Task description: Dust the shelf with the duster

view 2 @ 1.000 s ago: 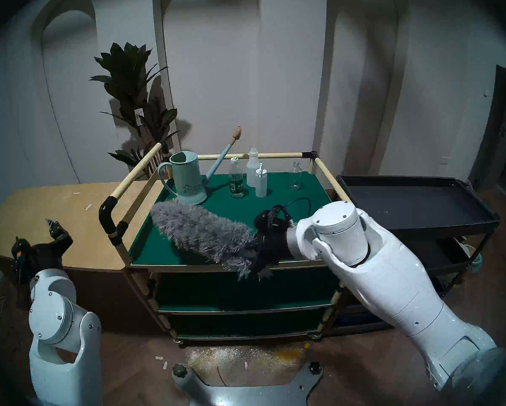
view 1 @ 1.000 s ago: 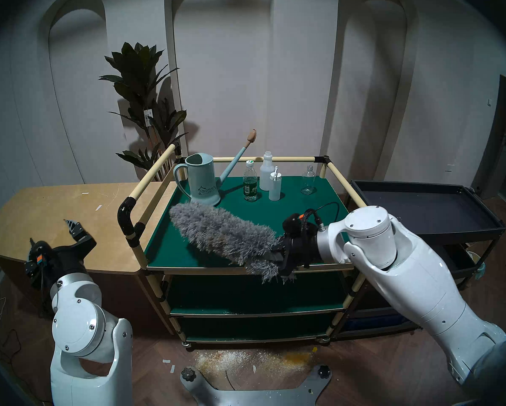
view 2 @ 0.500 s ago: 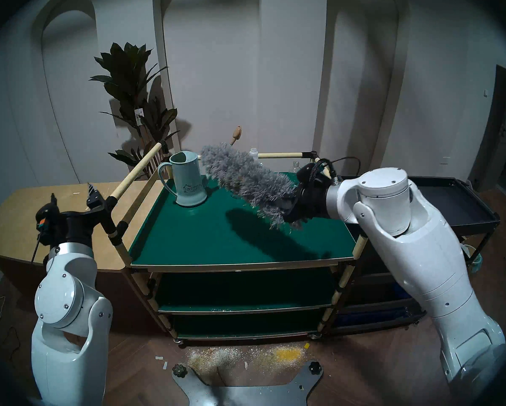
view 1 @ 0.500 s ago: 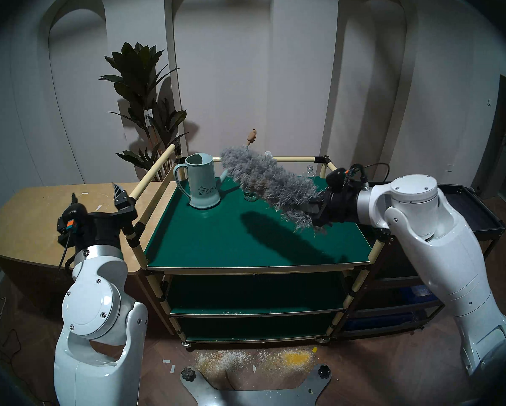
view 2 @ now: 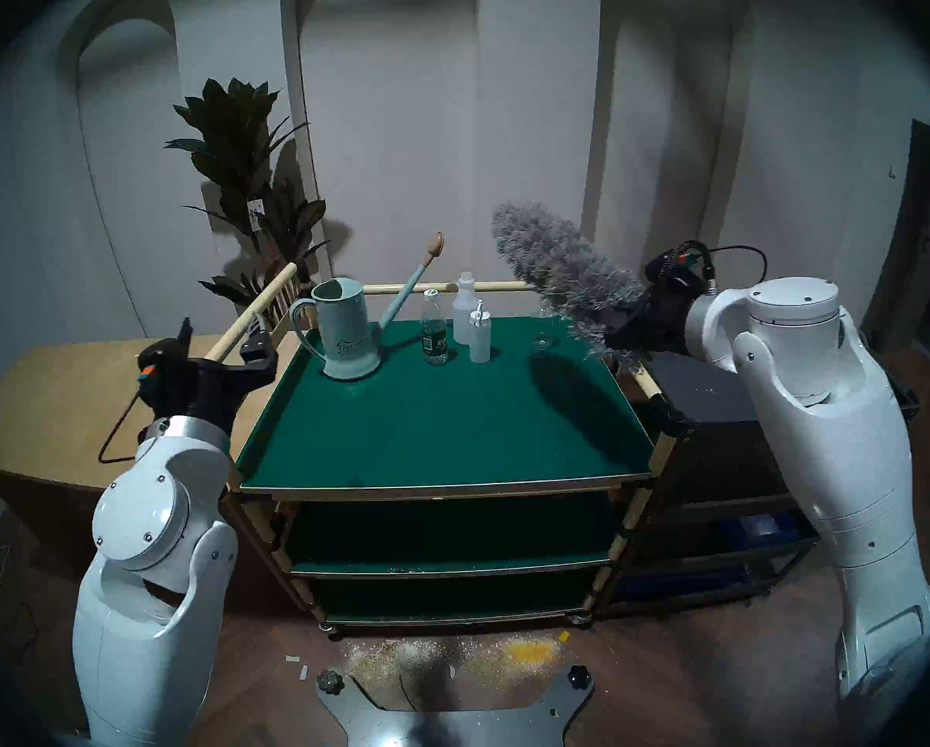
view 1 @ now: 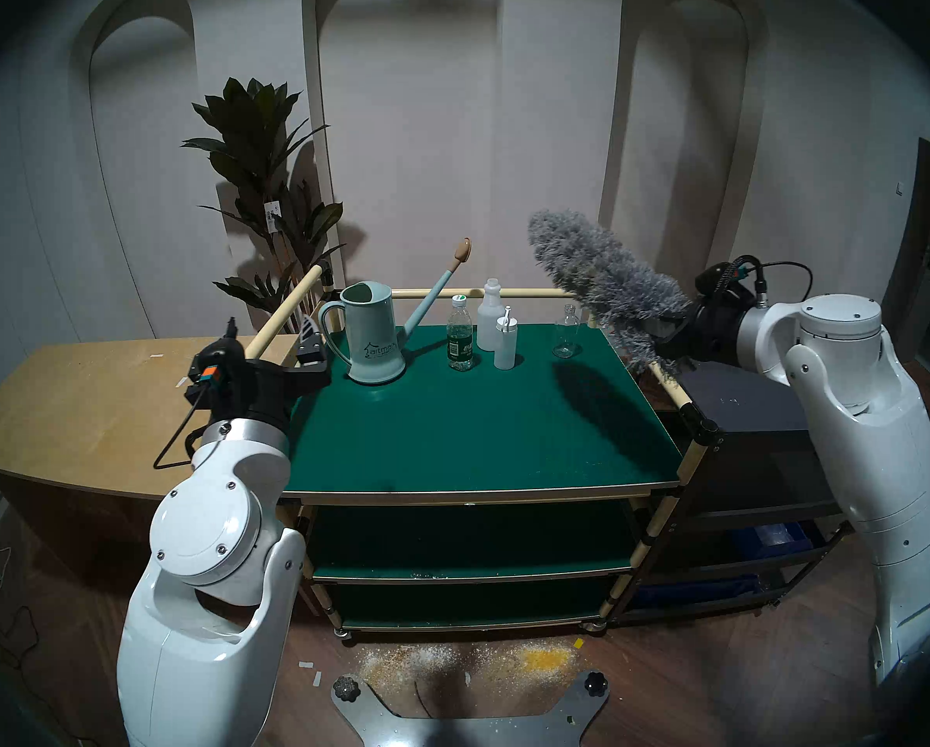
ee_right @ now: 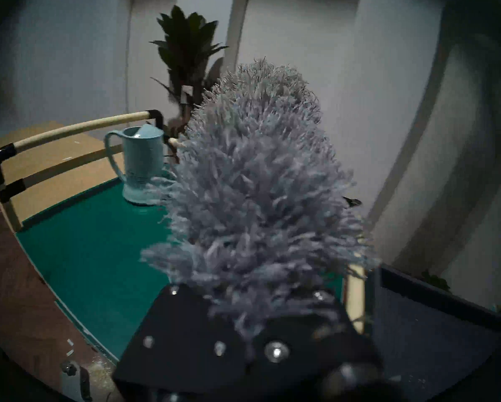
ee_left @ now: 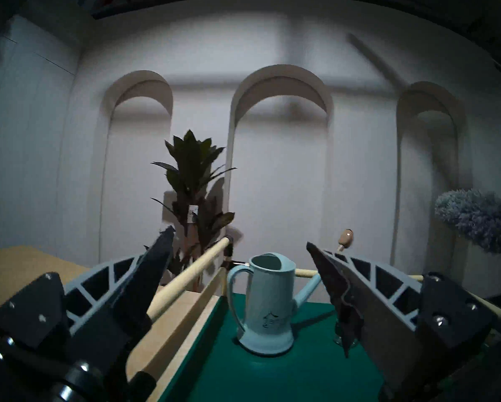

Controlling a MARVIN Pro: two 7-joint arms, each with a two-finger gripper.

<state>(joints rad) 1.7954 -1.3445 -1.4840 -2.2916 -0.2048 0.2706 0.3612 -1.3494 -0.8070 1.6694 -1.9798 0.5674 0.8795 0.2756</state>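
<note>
Top shelf (view 1: 452,433) of a three-tier cart — dark-green board with pale edge, railed by cream tubes. Standing along its far part: a pale-blue watering can (view 1: 371,336) at left, then a clear bottle with green label (view 1: 460,333), a white bottle (view 1: 489,317), a small white pump bottle (view 1: 505,341) just in front of it, and — apart to the right — an empty glass bottle (view 1: 566,333). The near part lies bare.

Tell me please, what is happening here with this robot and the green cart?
The right end effector is shut on a grey duster, held in the air above the far right corner of the green shelf, not touching it. The left end effector is open and empty, facing the watering can at the shelf's left side.
</note>
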